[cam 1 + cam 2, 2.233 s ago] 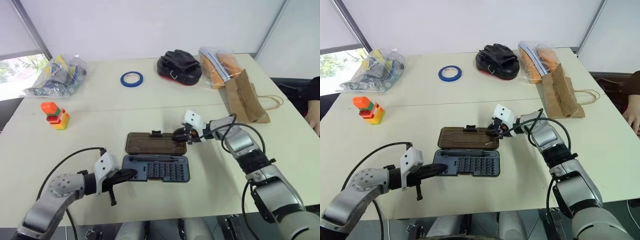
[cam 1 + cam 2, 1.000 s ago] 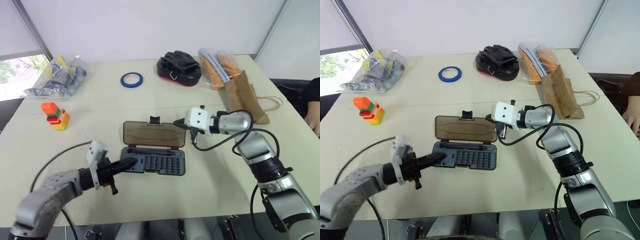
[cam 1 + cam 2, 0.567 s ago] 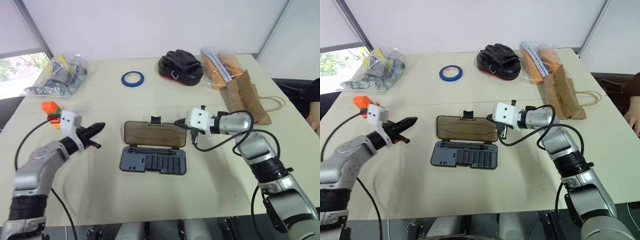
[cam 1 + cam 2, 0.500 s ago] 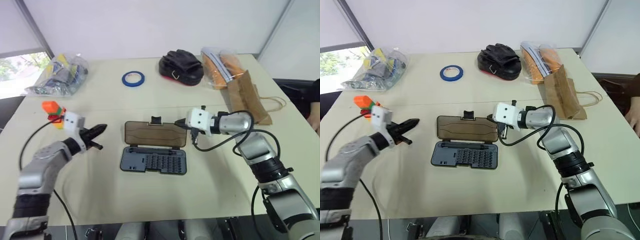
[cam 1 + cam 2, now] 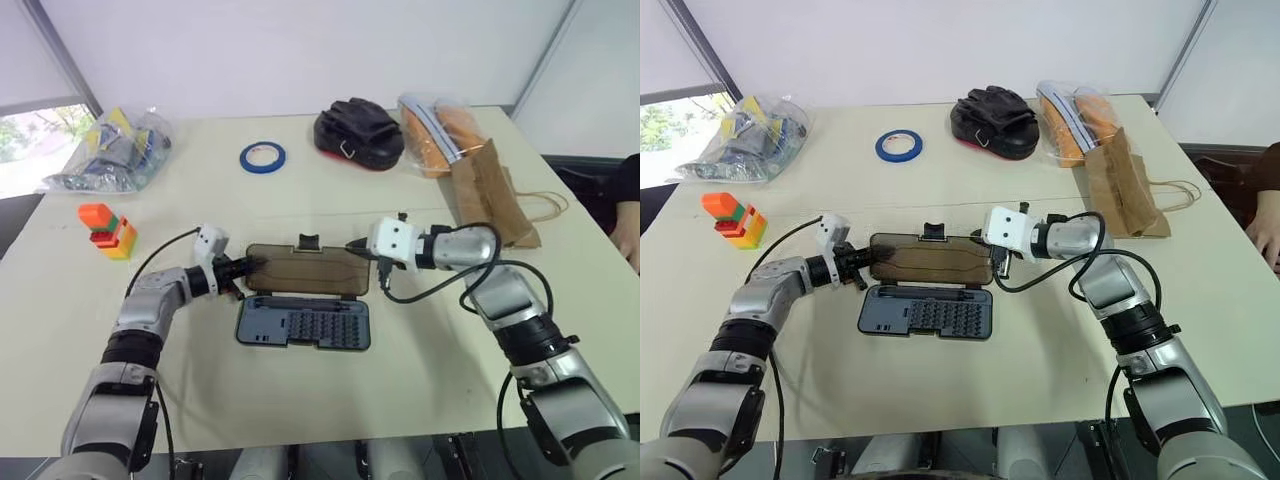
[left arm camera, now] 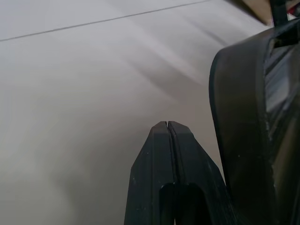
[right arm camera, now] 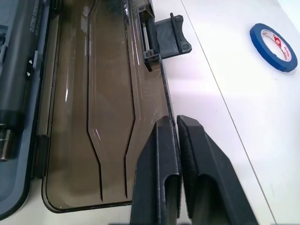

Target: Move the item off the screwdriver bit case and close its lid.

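Jaws of the left gripper point(image 6: 168, 129) are pressed together, and its tip sits at the left end of the lid point(image 5: 305, 269), at or just beside that edge; contact cannot be confirmed. At the lid's right end the right gripper point(image 7: 176, 123) has its two fingers parted by a narrow slit, and the lid's corner edge lies at or between their tips, though a real pinch cannot be made out. That smoky brown lid is open but tilted up off the tabletop point(image 5: 300, 400), its black latch tab point(image 7: 171, 33) on the far edge. Hinged to its near side, the screwdriver bit case point(image 5: 304, 324) shows its rows of bits uncovered. The brown paper bag point(image 5: 487, 193) lies well apart at the far right of the tabletop, beside a clear bag of orange things point(image 5: 433, 128).
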### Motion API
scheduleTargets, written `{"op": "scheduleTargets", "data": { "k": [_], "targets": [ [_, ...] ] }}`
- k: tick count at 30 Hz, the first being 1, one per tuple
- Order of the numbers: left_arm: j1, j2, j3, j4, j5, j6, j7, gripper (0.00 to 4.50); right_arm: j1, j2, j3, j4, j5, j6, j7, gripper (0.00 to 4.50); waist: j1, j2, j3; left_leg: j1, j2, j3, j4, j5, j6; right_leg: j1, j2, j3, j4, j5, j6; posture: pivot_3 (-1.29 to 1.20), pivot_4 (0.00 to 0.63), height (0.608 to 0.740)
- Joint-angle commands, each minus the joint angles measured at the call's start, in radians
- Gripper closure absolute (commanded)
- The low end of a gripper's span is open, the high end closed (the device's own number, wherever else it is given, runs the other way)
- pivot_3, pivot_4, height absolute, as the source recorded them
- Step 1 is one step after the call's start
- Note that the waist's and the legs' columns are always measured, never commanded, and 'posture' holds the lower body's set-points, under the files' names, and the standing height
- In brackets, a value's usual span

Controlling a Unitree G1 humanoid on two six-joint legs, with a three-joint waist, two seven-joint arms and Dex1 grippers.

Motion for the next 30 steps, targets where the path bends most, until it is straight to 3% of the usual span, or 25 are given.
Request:
{"op": "scheduleTargets", "data": {
  "k": [1, 5, 9, 11, 13, 17, 20, 24, 27, 30],
  "targets": [
    [-0.022, 0.004, 0.018, 0.012, 0.013, -0.017, -0.029, 4.50, -0.016, 0.005, 0.010, -0.022, -0.002, -0.020, 0.007, 2.51, 0.001, 0.000, 0.000, 0.000, 0.000, 0.000, 0.000, 0.000, 0.000, 0.000, 0.000, 0.000, 0.000, 0.000, 0.000, 0.00, 0.150, 0.740],
    [-0.022, 0.002, 0.038, -0.008, -0.005, 0.004, -0.036, 4.50, -0.019, -0.038, -0.026, -0.129, 0.028, 0.065, 0.029, 0.43, 0.001, 0.000, 0.000, 0.000, 0.000, 0.000, 0.000, 0.000, 0.000, 0.000, 0.000, 0.000, 0.000, 0.000, 0.000, 0.00, 0.150, 0.740],
    [-0.015, 0.009, 0.066, -0.072, -0.051, 0.066, -0.066, 4.50, -0.044, -0.086, -0.335, -0.413, 0.536, 0.642, 0.075, 0.43, 0.005, 0.000, 0.001, -0.003, 0.000, -0.001, 0.001, 0.000, 0.000, -0.003, -0.001, 0.000, 0.001, 0.000, 0.000, 0.00, 0.150, 0.740],
    [0.002, 0.019, 0.066, -0.140, -0.079, 0.123, -0.093, 4.50, -0.030, -0.104, -0.471, -0.490, 0.754, 0.812, 0.062, 0.43, 0.008, 0.000, 0.001, -0.006, 0.000, -0.003, 0.002, 0.000, 0.000, -0.004, -0.001, -0.001, 0.001, 0.000, 0.000, 0.00, 0.150, 0.740],
    [0.018, 0.026, 0.063, -0.192, -0.092, 0.162, -0.107, 4.50, -0.017, -0.114, -0.533, -0.530, 0.862, 0.896, 0.031, 0.43, 0.007, -0.001, 0.000, -0.008, 0.000, -0.005, 0.002, -0.001, 0.002, -0.004, -0.004, -0.003, -0.001, 0.000, 0.000, 0.00, 0.150, 0.740],
    [0.077, 0.092, 0.012, -0.408, -0.148, 0.308, -0.201, 4.50, 0.054, -0.131, -0.572, -0.557, 0.888, 0.931, -0.056, 0.43, 0.002, -0.001, 0.000, -0.008, 0.000, -0.004, 0.002, -0.001, 0.002, -0.004, -0.005, -0.002, -0.001, 0.000, 0.000, 0.00, 0.150, 0.740],
    [0.151, 0.193, -0.041, -0.599, -0.195, 0.419, -0.296, 4.50, 0.066, -0.135, -0.550, -0.536, 0.851, 0.897, -0.108, 0.43, -0.003, 0.000, 0.001, -0.009, -0.001, -0.001, 0.002, -0.001, 0.002, -0.008, -0.005, 0.000, 0.001, 0.000, 0.000, 0.00, 0.150, 0.740],
    [0.262, 0.327, -0.101, -0.754, -0.173, 0.410, -0.385, 4.50, 0.069, -0.152, -0.476, -0.547, 0.812, 0.866, -0.128, 0.43, -0.004, 0.000, 0.001, -0.009, 0.000, 0.001, 0.001, -0.001, 0.002, -0.009, -0.004, 0.001, 0.002, 0.000, 0.000, 0.00, 0.150, 0.740],
    [0.212, 0.312, -0.053, -0.721, -0.201, 0.429, -0.335, 4.50, 0.099, -0.186, -0.387, -0.591, 0.766, 0.836, -0.116, 0.43, 0.008, 0.000, 0.001, -0.010, 0.000, 0.000, 0.002, -0.001, 0.002, -0.009, -0.004, 0.000, 0.002, 0.000, 0.000, 0.00, 0.150, 0.740],
    [0.046, 0.236, 0.051, -0.621, -0.273, 0.489, -0.217, 4.50, 0.143, -0.188, -0.281, -0.669, 0.741, 0.820, -0.124, 0.43, 0.027, -0.002, 0.002, -0.013, 0.000, -0.003, 0.009, -0.001, 0.003, -0.007, -0.003, -0.004, 0.002, 0.000, 0.000, 0.00, 0.150, 0.740]
  ]
}}
